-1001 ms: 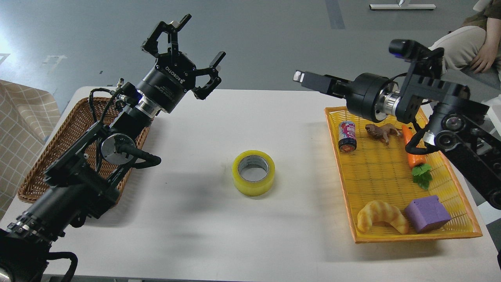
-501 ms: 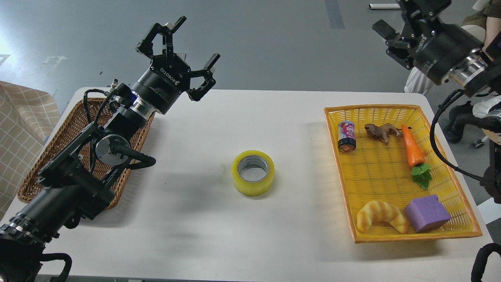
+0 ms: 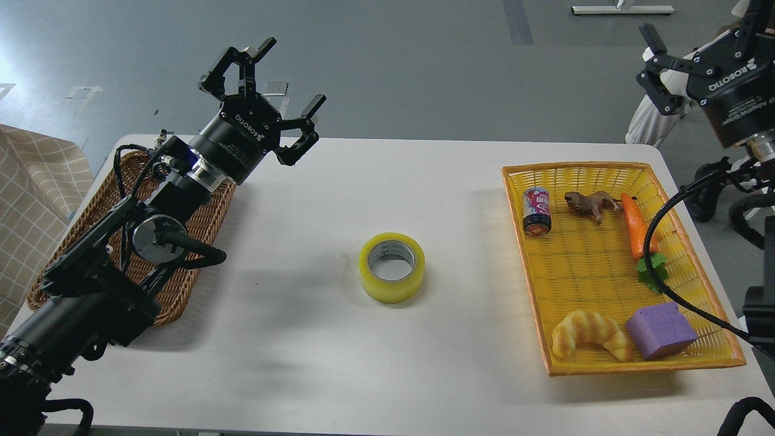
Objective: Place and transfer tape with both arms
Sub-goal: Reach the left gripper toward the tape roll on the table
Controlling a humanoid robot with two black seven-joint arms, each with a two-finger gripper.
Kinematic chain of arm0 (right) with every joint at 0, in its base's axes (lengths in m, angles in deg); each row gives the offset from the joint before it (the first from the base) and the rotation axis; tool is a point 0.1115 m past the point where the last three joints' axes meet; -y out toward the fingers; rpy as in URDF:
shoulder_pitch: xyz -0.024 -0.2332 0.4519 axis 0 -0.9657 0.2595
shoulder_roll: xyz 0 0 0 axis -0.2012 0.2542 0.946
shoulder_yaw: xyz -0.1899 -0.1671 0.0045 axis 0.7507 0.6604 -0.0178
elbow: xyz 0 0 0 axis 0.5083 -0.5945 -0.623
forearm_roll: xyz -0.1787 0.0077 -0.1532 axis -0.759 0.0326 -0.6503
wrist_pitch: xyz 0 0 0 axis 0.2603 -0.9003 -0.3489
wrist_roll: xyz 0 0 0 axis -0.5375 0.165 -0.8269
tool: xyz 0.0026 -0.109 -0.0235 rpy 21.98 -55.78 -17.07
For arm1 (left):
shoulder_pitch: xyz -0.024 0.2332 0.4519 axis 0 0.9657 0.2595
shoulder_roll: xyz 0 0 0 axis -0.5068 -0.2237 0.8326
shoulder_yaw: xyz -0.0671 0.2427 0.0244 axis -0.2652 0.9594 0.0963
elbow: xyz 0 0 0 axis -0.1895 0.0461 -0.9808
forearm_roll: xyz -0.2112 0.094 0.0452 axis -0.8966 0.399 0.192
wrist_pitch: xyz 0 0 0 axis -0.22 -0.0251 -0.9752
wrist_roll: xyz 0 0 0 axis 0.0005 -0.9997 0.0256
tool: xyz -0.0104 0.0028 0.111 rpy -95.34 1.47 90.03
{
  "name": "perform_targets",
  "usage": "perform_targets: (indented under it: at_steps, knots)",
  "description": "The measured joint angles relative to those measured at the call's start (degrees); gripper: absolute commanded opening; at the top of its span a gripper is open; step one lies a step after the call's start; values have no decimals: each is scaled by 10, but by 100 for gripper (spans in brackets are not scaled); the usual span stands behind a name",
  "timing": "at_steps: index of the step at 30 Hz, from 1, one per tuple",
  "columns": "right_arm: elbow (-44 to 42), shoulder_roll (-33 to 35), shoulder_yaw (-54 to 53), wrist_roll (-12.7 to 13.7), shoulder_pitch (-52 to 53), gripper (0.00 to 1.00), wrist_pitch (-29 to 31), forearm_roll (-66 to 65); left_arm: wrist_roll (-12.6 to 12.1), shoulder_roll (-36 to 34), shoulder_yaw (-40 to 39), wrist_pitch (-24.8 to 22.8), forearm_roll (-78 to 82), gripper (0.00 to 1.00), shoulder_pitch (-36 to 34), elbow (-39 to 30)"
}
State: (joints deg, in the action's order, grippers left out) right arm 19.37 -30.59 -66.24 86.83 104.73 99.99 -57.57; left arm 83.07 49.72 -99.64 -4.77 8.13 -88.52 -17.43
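Observation:
The tape (image 3: 392,266), a yellow roll with a grey-white core, lies flat on the white table (image 3: 375,375) near its middle, touched by nothing. My left gripper (image 3: 263,82) is open with its fingers spread, raised above the table's far left edge, well to the upper left of the tape. My right gripper (image 3: 696,51) is open and empty, raised at the top right beyond the table's far right corner, partly cut off by the frame's edge.
A brown wicker basket (image 3: 60,260) sits at the left under my left arm. A yellow tray (image 3: 525,272) at the right holds a purple-red can (image 3: 537,210), a toy lion (image 3: 590,203), a carrot (image 3: 636,227), a croissant (image 3: 587,342) and a purple block (image 3: 660,330).
My right arm has swung from over the tray's far end up and out to the top right. My left gripper has drifted a little left. The tape has not moved.

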Motion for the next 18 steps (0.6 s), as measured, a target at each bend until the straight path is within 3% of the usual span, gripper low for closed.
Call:
perform_targets:
  at_steps: [9,18]
  knots:
    - [0,-39,9,2,-29,99,0,14,1,-23,-1,0,68,98,-7,-16]
    - [-1,-34,30,8,-31,99,0,21,-4,-80,0,10,413,98,-30,-112]
